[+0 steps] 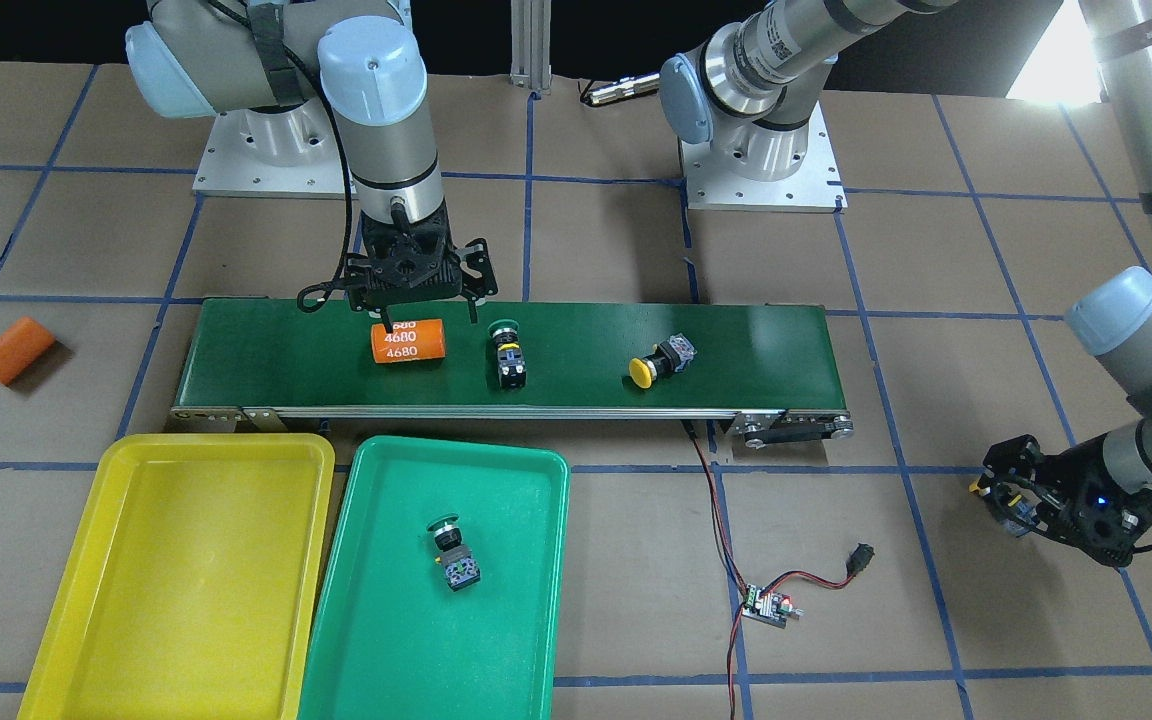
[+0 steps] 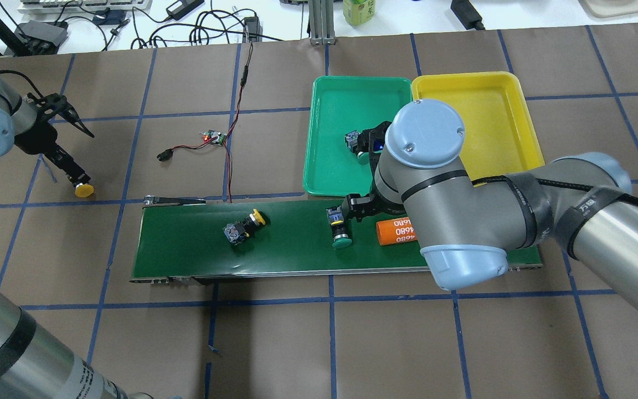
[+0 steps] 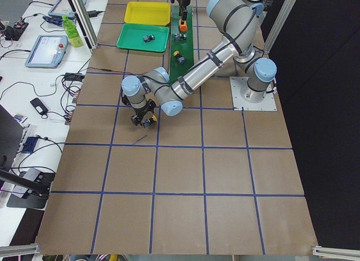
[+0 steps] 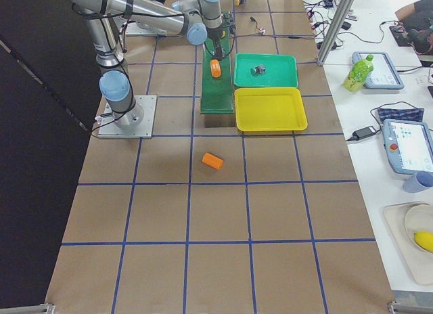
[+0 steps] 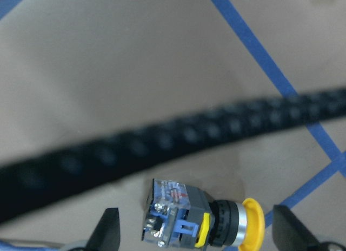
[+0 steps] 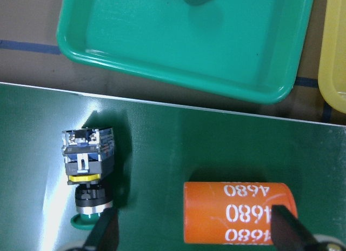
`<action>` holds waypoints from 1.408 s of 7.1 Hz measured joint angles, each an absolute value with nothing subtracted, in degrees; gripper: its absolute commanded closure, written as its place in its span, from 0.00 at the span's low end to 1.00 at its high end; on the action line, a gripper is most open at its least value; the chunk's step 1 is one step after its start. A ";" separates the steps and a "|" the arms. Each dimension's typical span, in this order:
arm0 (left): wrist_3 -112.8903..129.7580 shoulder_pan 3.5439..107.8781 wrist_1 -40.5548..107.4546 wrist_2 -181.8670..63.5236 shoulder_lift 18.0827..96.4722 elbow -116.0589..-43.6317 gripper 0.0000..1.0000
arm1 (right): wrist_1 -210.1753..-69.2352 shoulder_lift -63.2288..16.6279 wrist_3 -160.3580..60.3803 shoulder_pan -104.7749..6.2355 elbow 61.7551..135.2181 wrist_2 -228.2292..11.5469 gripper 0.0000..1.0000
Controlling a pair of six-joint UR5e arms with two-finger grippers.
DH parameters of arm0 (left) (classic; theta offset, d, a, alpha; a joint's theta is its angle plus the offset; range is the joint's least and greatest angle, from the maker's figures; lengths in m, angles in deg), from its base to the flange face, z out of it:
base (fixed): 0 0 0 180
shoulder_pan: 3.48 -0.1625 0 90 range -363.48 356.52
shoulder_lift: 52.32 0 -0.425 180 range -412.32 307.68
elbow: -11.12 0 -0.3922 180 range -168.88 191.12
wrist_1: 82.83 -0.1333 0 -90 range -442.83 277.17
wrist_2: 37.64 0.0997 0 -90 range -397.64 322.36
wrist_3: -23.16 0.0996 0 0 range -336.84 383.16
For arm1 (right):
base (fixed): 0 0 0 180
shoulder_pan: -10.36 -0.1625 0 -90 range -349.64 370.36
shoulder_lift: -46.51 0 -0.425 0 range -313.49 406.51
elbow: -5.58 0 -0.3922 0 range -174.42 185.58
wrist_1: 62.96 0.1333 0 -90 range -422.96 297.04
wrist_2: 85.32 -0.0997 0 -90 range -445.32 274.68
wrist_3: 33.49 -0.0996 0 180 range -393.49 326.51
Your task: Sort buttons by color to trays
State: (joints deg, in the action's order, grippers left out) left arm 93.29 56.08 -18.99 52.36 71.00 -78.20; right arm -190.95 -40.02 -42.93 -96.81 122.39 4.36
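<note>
One green button [image 1: 508, 355] and one yellow button [image 1: 658, 362] lie on the dark-green belt. A second green button [image 1: 453, 555] lies in the green tray [image 1: 526, 560]. The yellow tray [image 1: 86, 560] holds nothing. My right gripper [image 1: 431, 318] hangs open over the belt, above the orange 4680 cylinder [image 6: 238, 210], with the green button [image 6: 88, 170] by its left finger. My left gripper [image 5: 197, 232] is open, low over the table far from the belt. The second yellow button [image 5: 200, 226] lies on its side between the fingers, untouched.
The conveyor belt [image 1: 286, 370] runs across the table's middle, with the trays beside it on the operators' side. Another orange cylinder [image 1: 14, 350] lies on the brown paper off the belt's end. A small control board [image 1: 766, 605] with wires lies near the belt.
</note>
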 measured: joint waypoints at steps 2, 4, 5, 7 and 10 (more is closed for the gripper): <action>93.42 56.03 -18.64 52.46 71.06 -78.87 0.00 | -192.14 -37.69 -44.26 -98.06 122.40 4.39 0.00; 94.72 55.96 -17.33 52.80 71.19 -79.41 0.00 | -193.54 -36.01 -44.47 -98.31 122.52 4.39 0.00; 95.19 55.95 -16.90 52.92 71.30 -79.68 0.00 | -193.81 -35.57 -44.47 -98.37 122.55 4.39 0.00; 94.82 55.84 -17.15 52.71 71.36 -80.53 0.69 | -194.31 -35.02 -44.42 -98.43 122.56 4.34 0.00; 86.18 55.91 -16.36 52.76 69.06 -81.50 0.87 | -195.27 -34.02 -44.17 -98.44 122.56 4.35 0.15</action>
State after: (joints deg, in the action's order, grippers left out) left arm 86.18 55.91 -16.36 52.76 69.06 -81.50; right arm -195.27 -34.02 -44.17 -98.44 122.56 4.35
